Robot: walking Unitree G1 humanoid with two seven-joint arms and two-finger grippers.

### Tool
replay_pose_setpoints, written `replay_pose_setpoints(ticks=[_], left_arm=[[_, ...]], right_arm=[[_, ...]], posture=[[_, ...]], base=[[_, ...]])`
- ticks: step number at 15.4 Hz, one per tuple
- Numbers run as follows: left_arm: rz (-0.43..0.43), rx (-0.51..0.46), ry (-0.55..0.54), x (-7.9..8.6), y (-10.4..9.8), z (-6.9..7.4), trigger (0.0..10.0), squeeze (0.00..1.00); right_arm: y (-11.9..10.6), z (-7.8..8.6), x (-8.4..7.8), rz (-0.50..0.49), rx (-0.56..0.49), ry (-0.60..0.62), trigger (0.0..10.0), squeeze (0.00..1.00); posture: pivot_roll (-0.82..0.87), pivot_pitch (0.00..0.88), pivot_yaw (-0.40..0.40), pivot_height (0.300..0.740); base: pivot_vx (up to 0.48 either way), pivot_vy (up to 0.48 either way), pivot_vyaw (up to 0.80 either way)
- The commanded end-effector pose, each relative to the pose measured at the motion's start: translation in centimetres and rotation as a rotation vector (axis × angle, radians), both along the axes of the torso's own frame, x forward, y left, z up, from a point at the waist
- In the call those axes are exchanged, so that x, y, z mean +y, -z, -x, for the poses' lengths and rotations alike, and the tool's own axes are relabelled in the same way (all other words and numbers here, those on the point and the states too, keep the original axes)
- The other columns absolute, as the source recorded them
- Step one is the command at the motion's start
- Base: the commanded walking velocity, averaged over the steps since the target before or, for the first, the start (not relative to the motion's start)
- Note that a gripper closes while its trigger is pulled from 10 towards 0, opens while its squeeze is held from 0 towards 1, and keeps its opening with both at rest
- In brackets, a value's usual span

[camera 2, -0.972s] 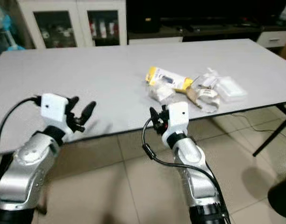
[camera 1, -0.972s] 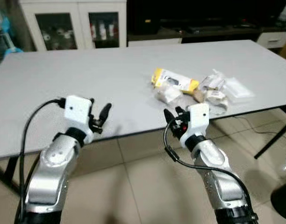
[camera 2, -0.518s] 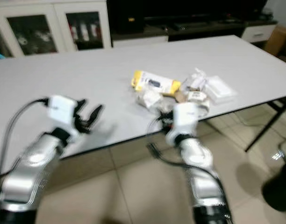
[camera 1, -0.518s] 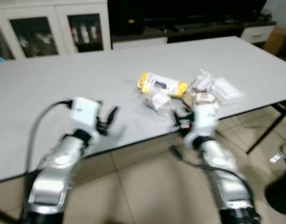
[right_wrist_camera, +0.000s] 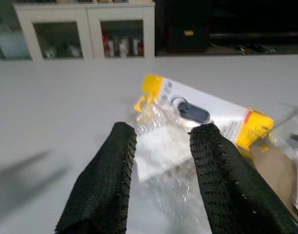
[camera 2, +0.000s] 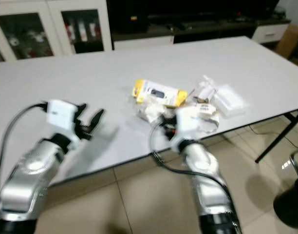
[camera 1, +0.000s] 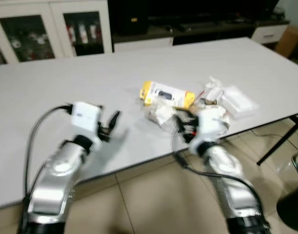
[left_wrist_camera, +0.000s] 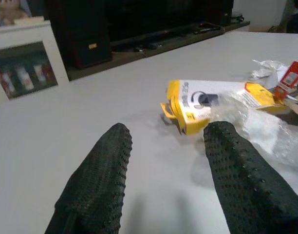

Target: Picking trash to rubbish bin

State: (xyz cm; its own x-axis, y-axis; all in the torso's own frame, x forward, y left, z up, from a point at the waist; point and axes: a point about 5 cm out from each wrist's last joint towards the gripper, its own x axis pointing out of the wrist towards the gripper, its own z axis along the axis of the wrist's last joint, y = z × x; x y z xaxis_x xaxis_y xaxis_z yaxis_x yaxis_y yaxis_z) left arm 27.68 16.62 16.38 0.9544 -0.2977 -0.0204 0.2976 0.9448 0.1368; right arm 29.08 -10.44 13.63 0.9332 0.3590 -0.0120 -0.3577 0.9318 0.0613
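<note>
No lettering here comes clear enough for me to read. The yellow and white package point(right_wrist_camera: 207, 114), lying just beyond my right fingers point(right_wrist_camera: 221, 185) past a crumpled clear plastic wrap point(right_wrist_camera: 161, 161), carries a picture of a dark object and some small print near its yellow end, but the print is only a blur. Seen past my left fingers point(left_wrist_camera: 102, 180), the same package shows dark marks on its yellow flap that I cannot make out. A red tag point(left_wrist_camera: 289, 78) further off beyond my left fingers bears pale marks, also too small to tell.
</note>
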Motion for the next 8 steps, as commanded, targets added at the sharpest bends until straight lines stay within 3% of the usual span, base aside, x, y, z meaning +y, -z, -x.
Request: replay_pose_setpoints(ticks=[1,3,5,6,8], left_arm=[[0.005,-0.004,0.023,-0.8,-0.1,0.1,10.0,0.00],[0.001,-0.003,0.021,-0.7,-0.1,0.2,10.0,0.00],[-0.004,-0.002,0.019,-0.6,-0.1,0.3,10.0,0.00],[-0.006,-0.003,0.017,-0.6,-0.1,0.3,10.0,0.00],[-0.015,0.004,0.023,-0.6,0.0,0.4,10.0,0.00]], right_arm=[[-0.1,-0.1,-1.2,0.018,-0.004,0.033,10.0,0.00],[-0.1,0.0,-0.5,0.058,-0.014,-0.028,10.0,0.00],[0.0,0.3,0.2,0.085,-0.014,-0.070,10.0,0.00],[0.1,0.3,0.3,0.066,-0.009,-0.064,10.0,0.00],[0.5,0.4,-0.3,-0.020,0.038,-0.017,10.0,0.00]], posture=[[-0.01,0.015,-0.033,0.740],[-0.01,0.017,-0.034,0.740],[0.00,0.019,-0.037,0.740],[0.00,0.019,-0.036,0.740],[0.00,0.020,-0.035,0.740]], base=[[0.345,0.000,0.00],[0.347,0.000,0.00],[0.347,0.000,0.74],[0.345,0.000,0.80],[0.332,0.000,0.00]])
